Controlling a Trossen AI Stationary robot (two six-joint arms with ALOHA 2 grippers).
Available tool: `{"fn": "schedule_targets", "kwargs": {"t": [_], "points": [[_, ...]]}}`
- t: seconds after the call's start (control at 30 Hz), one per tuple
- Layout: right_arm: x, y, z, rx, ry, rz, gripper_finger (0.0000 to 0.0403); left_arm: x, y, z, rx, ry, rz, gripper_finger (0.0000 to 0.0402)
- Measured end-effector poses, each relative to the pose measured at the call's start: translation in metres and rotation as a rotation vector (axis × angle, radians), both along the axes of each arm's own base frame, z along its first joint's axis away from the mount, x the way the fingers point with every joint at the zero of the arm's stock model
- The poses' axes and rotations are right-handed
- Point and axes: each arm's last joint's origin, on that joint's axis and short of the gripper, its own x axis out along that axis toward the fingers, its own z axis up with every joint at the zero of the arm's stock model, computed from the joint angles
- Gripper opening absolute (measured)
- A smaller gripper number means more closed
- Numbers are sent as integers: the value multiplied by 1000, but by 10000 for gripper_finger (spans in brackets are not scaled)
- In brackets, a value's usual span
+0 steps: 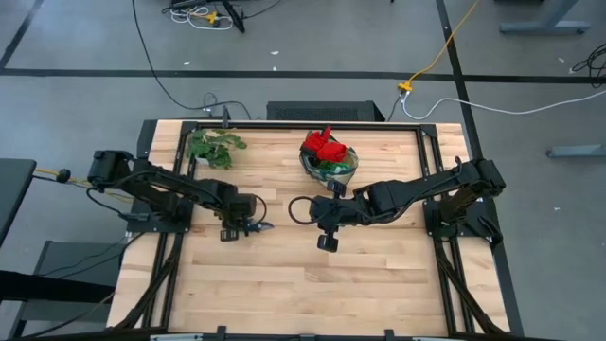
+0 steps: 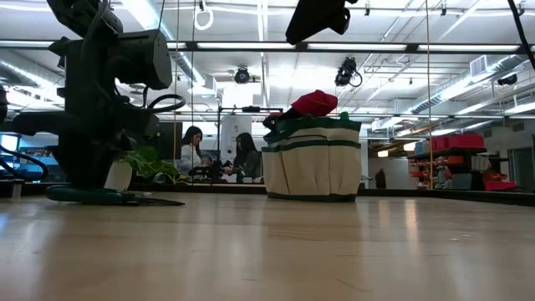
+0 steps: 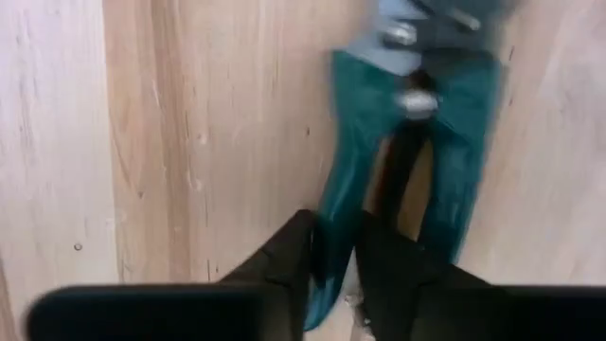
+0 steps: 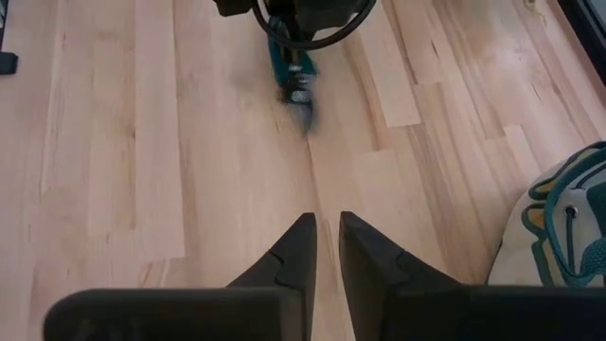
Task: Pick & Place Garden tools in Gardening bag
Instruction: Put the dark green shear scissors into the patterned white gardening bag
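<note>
Left gripper [image 3: 333,260]: fingers narrowed around one teal handle of the pruning shears [image 3: 407,142] on the wooden surface [image 1: 379,275]; confirm firm hold before lifting.
Right gripper [image 4: 321,248]: shut, empty, hovering.
Destination: olive-and-tan fabric bag [image 1: 331,163].

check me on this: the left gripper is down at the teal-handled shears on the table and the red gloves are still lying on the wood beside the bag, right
Not quite. The red gloves are in the gardening bag, poking out of its top, as the high and low views show. The rest holds: the left gripper is at the teal-handled shears on the table.
</note>
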Motion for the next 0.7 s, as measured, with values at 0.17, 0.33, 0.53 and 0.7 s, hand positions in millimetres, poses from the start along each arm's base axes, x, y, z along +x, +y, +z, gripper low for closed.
{"fn": "schedule_targets", "kwargs": {"t": [0.17, 0.33, 0.53, 0.7], "points": [[0, 0, 0, -1, 0, 0, 49, 1, 0, 2, 0, -9, 2, 51], [0, 0, 0, -1, 2, 0, 49, 11, 0, 10, 14, -36, 19, 51], [-4, -2, -3, -43, 43, -29, 49, 23, 1, 24, 72, -95, 19, 51], [-11, -7, -6, -119, 101, -122, 49, 32, 3, 36, 124, -146, 23, 51]]}}
